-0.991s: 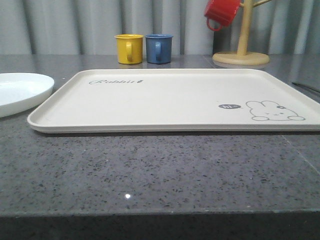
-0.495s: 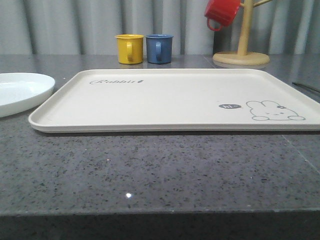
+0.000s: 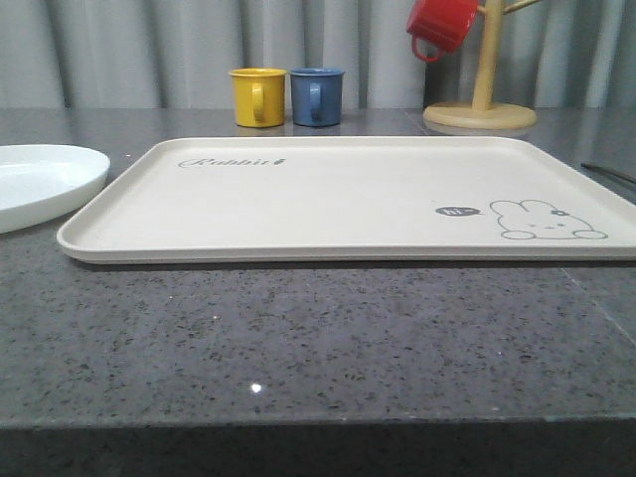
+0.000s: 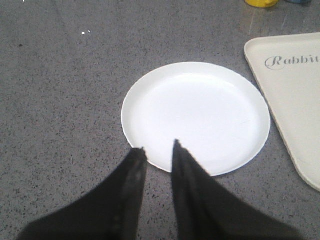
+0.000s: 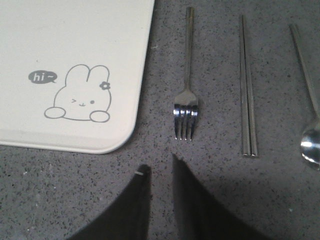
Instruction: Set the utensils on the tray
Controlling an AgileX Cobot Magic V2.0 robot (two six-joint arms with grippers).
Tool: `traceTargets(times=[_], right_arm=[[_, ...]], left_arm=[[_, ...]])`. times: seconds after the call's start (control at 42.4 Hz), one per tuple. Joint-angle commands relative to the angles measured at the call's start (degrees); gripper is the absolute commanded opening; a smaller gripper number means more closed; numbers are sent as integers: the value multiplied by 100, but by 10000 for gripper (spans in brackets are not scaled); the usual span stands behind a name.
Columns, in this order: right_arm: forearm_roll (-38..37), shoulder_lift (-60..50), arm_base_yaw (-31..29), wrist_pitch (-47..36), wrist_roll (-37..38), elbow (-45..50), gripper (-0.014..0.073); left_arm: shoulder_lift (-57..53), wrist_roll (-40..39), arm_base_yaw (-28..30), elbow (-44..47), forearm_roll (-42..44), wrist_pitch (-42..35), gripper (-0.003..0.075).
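The cream tray (image 3: 348,189) with its rabbit drawing lies flat in the middle of the grey stone table. Left of it sits the round white plate (image 3: 40,179). In the left wrist view my left gripper (image 4: 159,147) is open, its dark fingertips over the near rim of the plate (image 4: 200,115), with the tray's corner (image 4: 295,100) beside it. In the right wrist view the fork (image 5: 187,100), the chopsticks (image 5: 247,90) and the spoon (image 5: 310,135) lie side by side on the table beside the tray (image 5: 75,30). My right gripper (image 5: 160,162) is open and empty, just short of the fork's tines.
Behind the tray stand a yellow cup (image 3: 257,96) and a blue cup (image 3: 316,95). A red cup (image 3: 440,25) hangs on a wooden mug tree (image 3: 480,109) at the back right. Bare stone runs from the tray to the table's front edge.
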Motion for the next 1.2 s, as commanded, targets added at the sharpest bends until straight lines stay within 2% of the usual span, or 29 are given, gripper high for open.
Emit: traceTargets(times=[0.0,0.094,0.33,0.59,0.778,0.873,0.92,1.038,1.179], right_arm=[[-61,32,-33,-348,-55,-196,398],[-61,16,-33,-341,-55,-196,434],[-61,16,-33,-310,-55,-196,430],[-61,16,-33,-310,-55,-196,430],[-61,16,-33,-308,-55,-196,430],[-61,16,-33,-308,-55,-196,430],[-61,16,-33,-308,-55,-196,430],[-61,16,-33,-308,-55,-196,430],[-61,16,-33,-308,-55,-196,430]], left_arm=[[168,-59,-40,-145,-54,-306,438],[326,-59,-40,-145,-54,-263,523],[1089,-59,-40,-346,155,253,524],[2418,-59,99,-1082,524,835,524],[3331,-1,838,-1697,4,835,524],[3716,617,1171,-1946,-726,835,524],[3906,1016,1329,-2048,-1355,811,524],[4321,1626,1502,-2166,-2251,632,523],[4645,1627,1489,-2181,-2344,253,487]])
